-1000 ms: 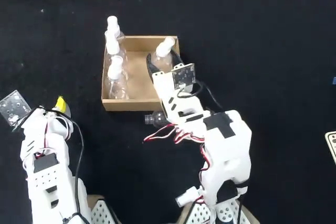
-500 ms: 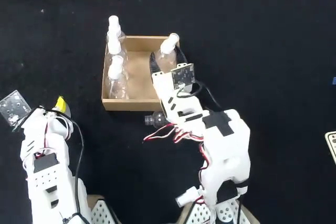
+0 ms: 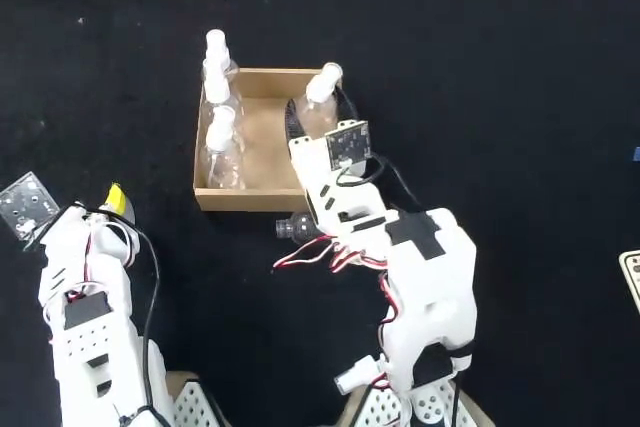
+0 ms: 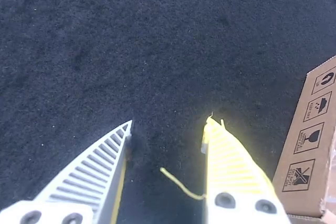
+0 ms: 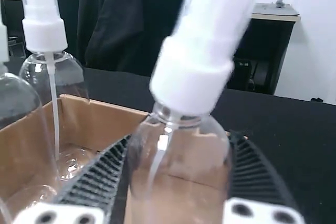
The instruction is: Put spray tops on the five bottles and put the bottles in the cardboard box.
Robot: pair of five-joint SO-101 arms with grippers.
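Right pincer (image 3: 318, 119) is letting go of a capped bottle (image 3: 316, 112). It stands in the far right corner of the box (image 3: 262, 192).

Key relation: the bottle sits directly between the jaws. Its long axis is near upright but tilted, with the spray top (image 3: 324, 82) leaning towards the box's right wall. Judgement: the move ahead is releasing the bottle. The lean puts the top close to the wall.

Rest of the box: capped bottles (image 3: 221, 142) stand in a row along the left wall, three as far as I can tell.

One uncapped bottle (image 3: 293, 228) lies on its side on the worktop (image 3: 520, 97), just outside the near wall and partly under the right arm. The right arm is the nearer to it.

Left pincer (image 4: 169, 129) is spread and holds nothing. It is over the worktop, well left of the box.

Views: the right wrist view gives the release. Both fingers (image 5: 100, 174) are opening at the bottle's (image 5: 176, 161) sides, and the tilt shows plainly. The high view alone places the bottle in the corner. The left wrist view shows a box (image 4: 315, 145) wall beside the spread pincer.
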